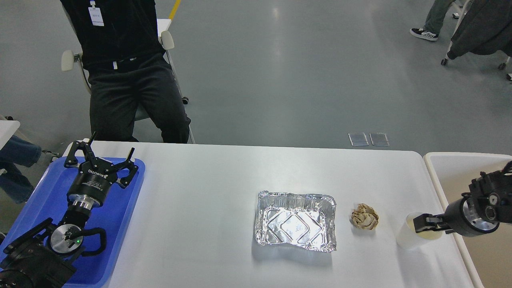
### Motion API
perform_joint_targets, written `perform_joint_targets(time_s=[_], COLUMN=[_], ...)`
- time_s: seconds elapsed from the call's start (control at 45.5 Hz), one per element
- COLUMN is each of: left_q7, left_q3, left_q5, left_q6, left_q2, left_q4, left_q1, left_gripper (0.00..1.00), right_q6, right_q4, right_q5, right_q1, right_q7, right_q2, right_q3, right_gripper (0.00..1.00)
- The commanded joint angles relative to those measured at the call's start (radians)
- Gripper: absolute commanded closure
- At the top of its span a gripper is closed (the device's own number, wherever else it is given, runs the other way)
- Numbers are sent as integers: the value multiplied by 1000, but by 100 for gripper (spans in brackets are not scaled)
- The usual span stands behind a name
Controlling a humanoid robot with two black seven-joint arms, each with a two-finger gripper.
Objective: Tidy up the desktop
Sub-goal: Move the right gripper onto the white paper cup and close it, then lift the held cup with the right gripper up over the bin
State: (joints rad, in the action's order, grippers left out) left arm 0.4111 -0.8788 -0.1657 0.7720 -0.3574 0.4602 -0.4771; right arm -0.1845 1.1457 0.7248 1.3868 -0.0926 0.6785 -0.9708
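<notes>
Grey glossy floor (304, 72) with soft overhead light glare, yellow line (175, 9) at top, two small clear plates (368, 139) set in it near the bench, person in black (124, 68) on white chair (166, 40), wheeled chair (476, 36) top right.

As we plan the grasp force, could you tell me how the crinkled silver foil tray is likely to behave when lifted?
The crinkled silver foil tray looks thin, so it is probably very light and may slide on the smooth white desktop if pushed. Its wrinkled rim suggests that it dents easily; a one-sided grip might bend it.
</notes>
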Motion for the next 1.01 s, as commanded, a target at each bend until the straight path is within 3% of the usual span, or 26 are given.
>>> perform_joint_targets(time_s=[0.0, 0.11, 0.307, 0.747, 0.988], left_q7=[0, 0, 0, 0, 0], left_q3=[0, 0, 0, 0, 0], left_q5=[0, 0, 0, 0, 0], left_q6=[0, 1, 1, 1, 1], left_q2=[0, 0, 0, 0, 0], left_q4=[0, 0, 0, 0, 0], left_q1=[0, -2, 0, -2, -2], left_gripper=[1, 1, 1, 1, 1], right_q6=[5, 7, 14, -7, -96], right_q4=[-4, -8, -24, -12, 97], right_q5=[-1, -1, -2, -18, -87], right_q1=[-12, -14, -5, 4, 236], right_q7=[1, 1, 2, 1, 1], right_q2=[-16, -13, -7, -4, 0], right_q3=[0, -2, 0, -3, -94], right_gripper=[66, 84, 100, 100, 100])
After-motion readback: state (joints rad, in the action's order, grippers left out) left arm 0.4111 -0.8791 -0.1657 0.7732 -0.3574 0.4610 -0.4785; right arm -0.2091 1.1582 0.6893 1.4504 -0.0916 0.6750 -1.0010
